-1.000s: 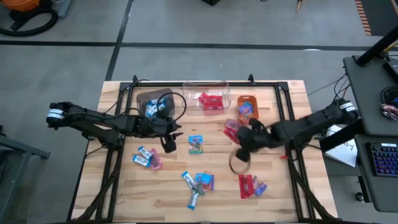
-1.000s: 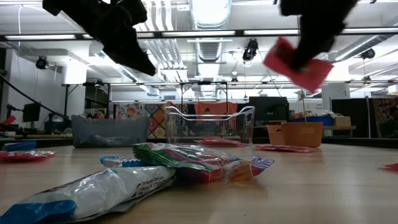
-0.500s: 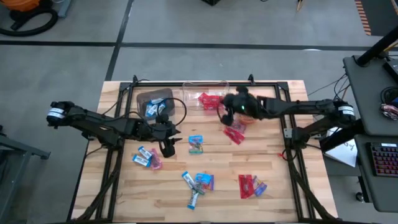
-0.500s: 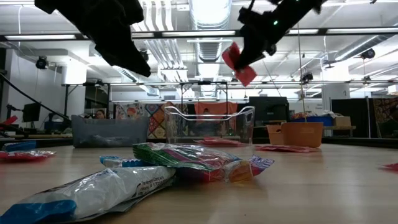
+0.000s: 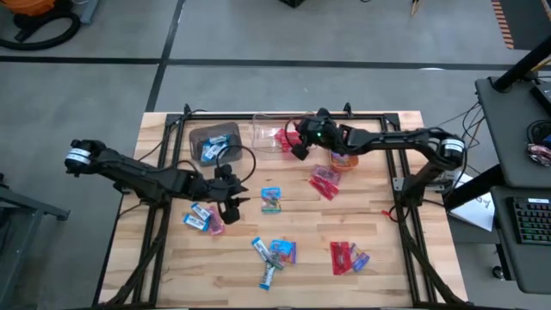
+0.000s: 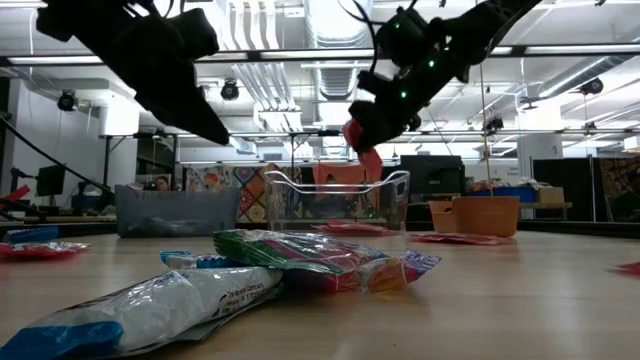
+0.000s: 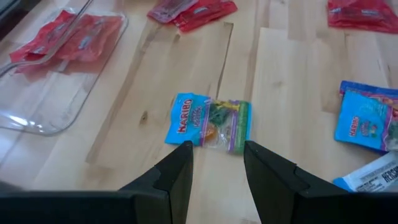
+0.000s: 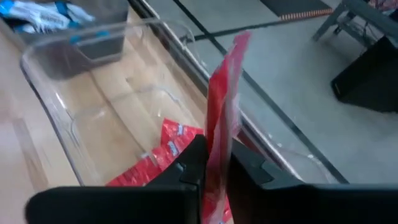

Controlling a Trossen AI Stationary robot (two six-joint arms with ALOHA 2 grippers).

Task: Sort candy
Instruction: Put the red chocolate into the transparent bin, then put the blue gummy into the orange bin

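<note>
Now the right gripper [image 5: 299,146] hangs over the clear plastic bin [image 5: 263,136], fingers pinched on a flat red wrapped candy [image 8: 221,134]; releasing it there looks like the next move. Left gripper [image 7: 214,163] hovers, fingers parted and empty, above a blue-and-green candy packet [image 7: 208,122] on the wooden table [image 5: 387,258].

The right gripper [image 8: 214,163] pinches a red candy packet [image 8: 222,106] edge-on between its dark fingers [image 8: 193,163], the packet standing upright above a clear bin [image 8: 93,93]. More red packets [image 8: 163,152] lie on the bin's floor. A grey bin [image 8: 74,22] holding blue-and-white packets [image 8: 34,11] sits beyond it.
</note>
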